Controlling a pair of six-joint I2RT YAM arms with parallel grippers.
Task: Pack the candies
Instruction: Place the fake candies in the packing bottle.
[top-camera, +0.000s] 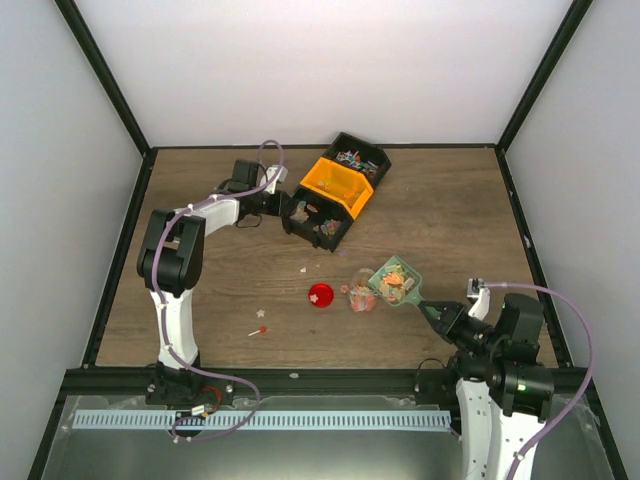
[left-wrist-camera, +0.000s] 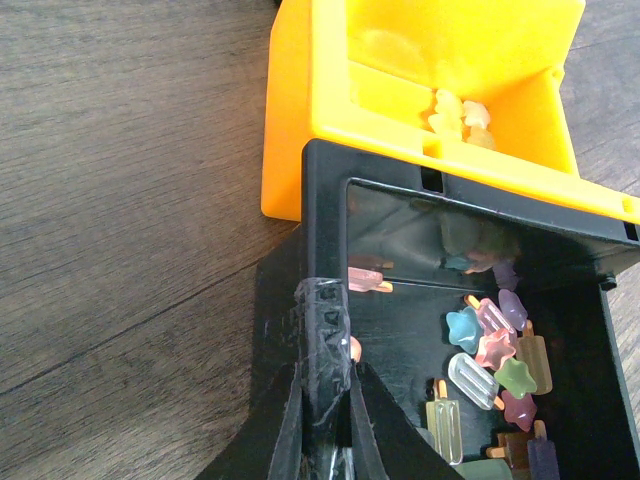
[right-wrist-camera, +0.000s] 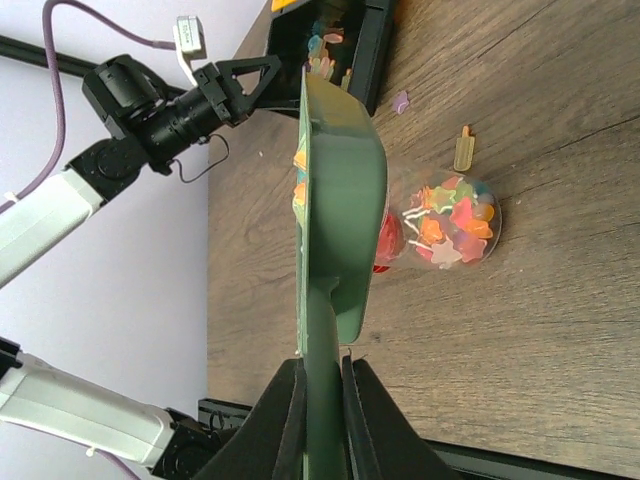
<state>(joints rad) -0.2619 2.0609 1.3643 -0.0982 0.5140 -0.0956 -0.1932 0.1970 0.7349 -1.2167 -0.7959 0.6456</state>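
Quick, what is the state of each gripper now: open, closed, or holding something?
Left gripper: closed on the wall of the black bin.
Right gripper: closed on the handle of the green scoop.

No readable text, label or number anywhere; white tag (right-wrist-camera: 188, 38) possibly printed, too small.

The brown wooden table (top-camera: 440, 210) has black edges. Near the middle of the far edge, three small bins sit in a row, touching. There is a back black bin (top-camera: 362, 158), an orange bin (top-camera: 338, 185) and a front black bin (top-camera: 318, 225). Closer to the near edge stands a clear jar (top-camera: 362, 296) full of candies (top-camera: 360, 290). A round red lid (top-camera: 320, 295) lies just beside it on the left. Some sweets lie on the bare wood. A star (top-camera: 262, 312) and a lollipop (top-camera: 258, 330) are toward the near left corner. One small piece (top-camera: 308, 270) lies between the bins and the lid.
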